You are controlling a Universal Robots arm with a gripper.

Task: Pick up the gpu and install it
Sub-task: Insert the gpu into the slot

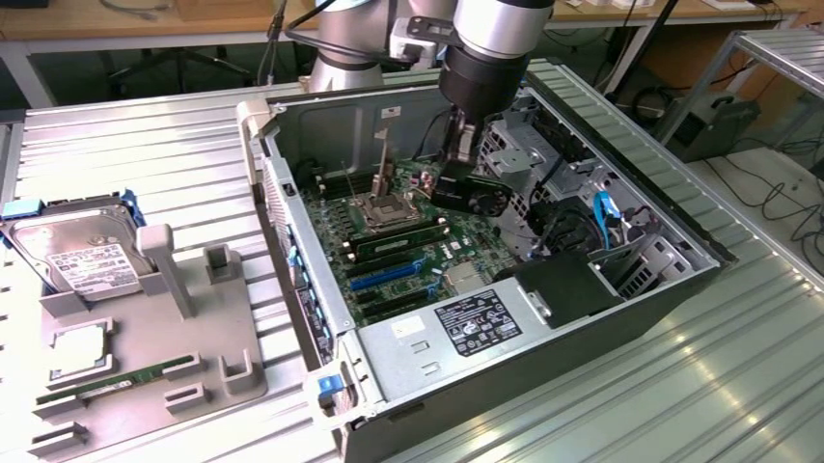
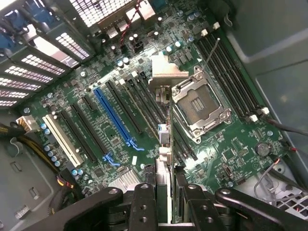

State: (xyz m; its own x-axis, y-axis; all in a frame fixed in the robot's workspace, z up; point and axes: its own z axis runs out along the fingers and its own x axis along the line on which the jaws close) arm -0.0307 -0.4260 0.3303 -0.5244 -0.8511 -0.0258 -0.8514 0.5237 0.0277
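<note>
**Arm [image 1: 496, 43] vertical, gripper [image 1: 460, 172] clamped on gpu [image 1: 474, 198]**

Exterior view: the arm's last link sits at top centre of frame, silver then black, pointing straight down. A grey joint is behind it, slightly left. The gripper hangs under the wrist, just above frame centre. Wrist view: black fingers [image 2: 144, 204] close together, pressed on both faces of the edge-on card. Jaws narrow, roughly parallel.

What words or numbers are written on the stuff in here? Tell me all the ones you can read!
Only one word here can be read for sure.
Black label on the power supply: print too small.
White label on the hard drive: too small.
Markings on the motherboard: DELL, the rest too blurred.
The gpu, clamped in the gripper: no text I can see.
</note>
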